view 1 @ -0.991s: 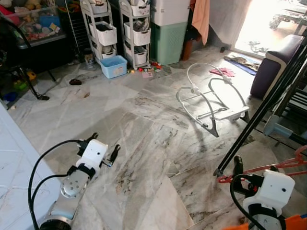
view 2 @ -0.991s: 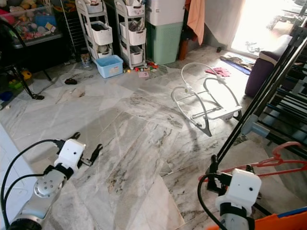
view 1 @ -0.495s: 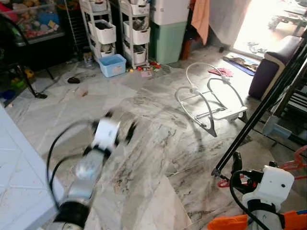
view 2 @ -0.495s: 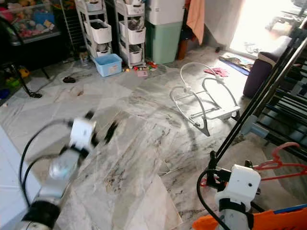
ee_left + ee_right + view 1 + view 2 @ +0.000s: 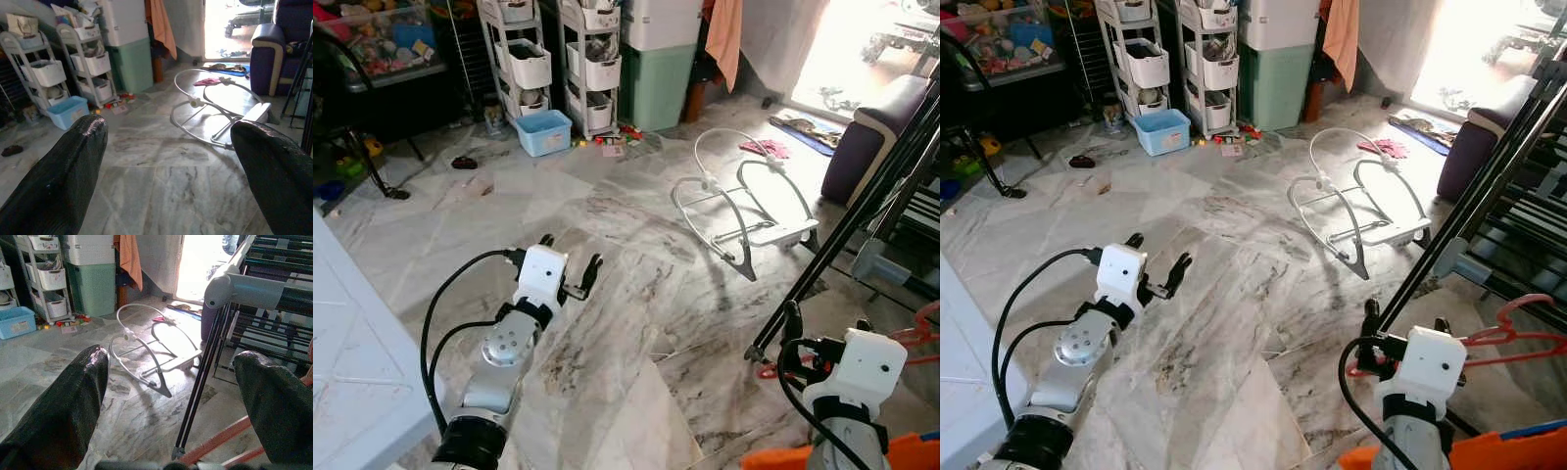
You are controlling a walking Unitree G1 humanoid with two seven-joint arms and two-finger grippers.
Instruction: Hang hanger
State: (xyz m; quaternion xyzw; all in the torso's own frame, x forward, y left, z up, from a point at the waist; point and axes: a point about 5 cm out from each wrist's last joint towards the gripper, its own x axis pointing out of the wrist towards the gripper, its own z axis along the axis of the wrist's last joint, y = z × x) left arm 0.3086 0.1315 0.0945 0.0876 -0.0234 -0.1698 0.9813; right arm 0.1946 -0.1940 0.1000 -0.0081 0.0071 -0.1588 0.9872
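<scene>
1. The floor [image 5: 636, 294] was grey marble tile veined with darker streaks.
2. The hanger [image 5: 1518, 338] was red.
3. The baby bouncer frame [image 5: 739, 211] was white.
4. The storage bin [image 5: 544, 133] was light blue.
5. The tall hamper [image 5: 658, 86] was pale green under a white drawer unit [image 5: 662, 22].
6. The hanging towel [image 5: 723, 37] was peach-orange.
7. The sofa [image 5: 867, 132] was dark purple with a pale trim.
8. Both grippers' fingers [image 5: 58, 181] were black, and their wrist housings were white.

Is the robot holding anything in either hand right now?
No. The left hand is open over bare floor, and the right hand is open too; the red hanger lies beyond it, ungripped.
</scene>
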